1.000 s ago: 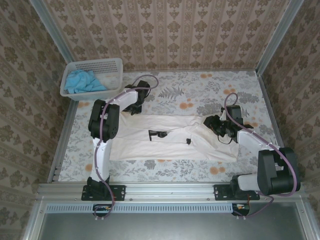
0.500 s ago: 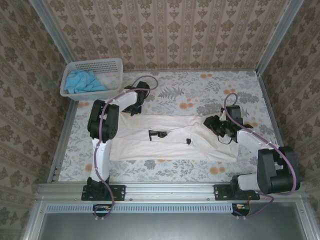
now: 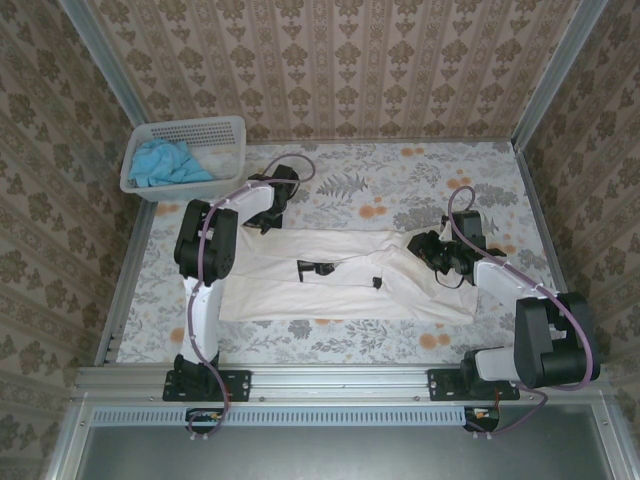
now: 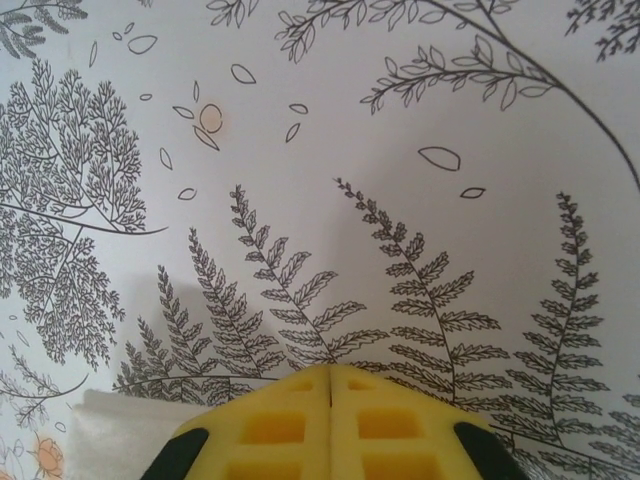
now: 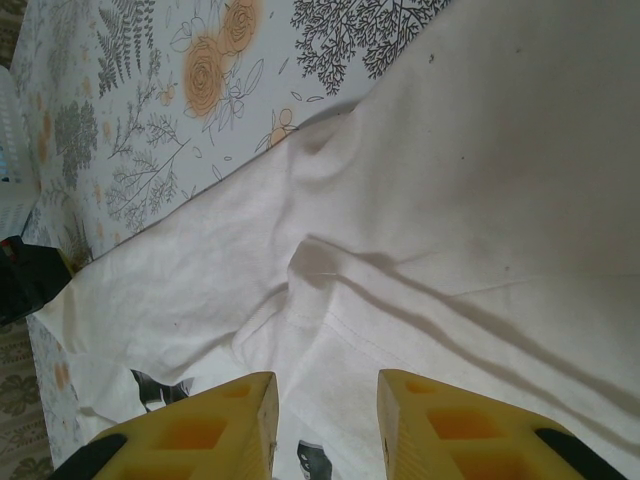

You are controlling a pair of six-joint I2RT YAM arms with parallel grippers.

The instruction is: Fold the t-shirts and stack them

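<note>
The cream-white t-shirt (image 3: 340, 290) lies spread flat across the middle of the table, with a small dark print near its centre. My left gripper (image 3: 272, 207) is at its far left corner. In the left wrist view that gripper (image 4: 331, 372) is shut, its yellow fingers meeting flush over the fern-print cloth, and a corner of white fabric (image 4: 110, 425) peeks out beneath them at the left. I see no fabric between the tips. My right gripper (image 5: 325, 415) stands open just above a wrinkled sleeve seam of the shirt (image 5: 480, 180), on its right side (image 3: 432, 250). The sky-blue t-shirt (image 3: 165, 162) sits bunched in the basket.
A white perforated basket (image 3: 225, 128) stands at the far left corner beside the table. The floral tablecloth (image 3: 420, 175) runs bare behind the shirt. Metal frame rails and patterned walls close in the left, right and far sides.
The left gripper's jaws have closed fully at the shirt's far left corner. The right gripper's jaws have narrowed very slightly. The shirt and both arms have barely shifted.
</note>
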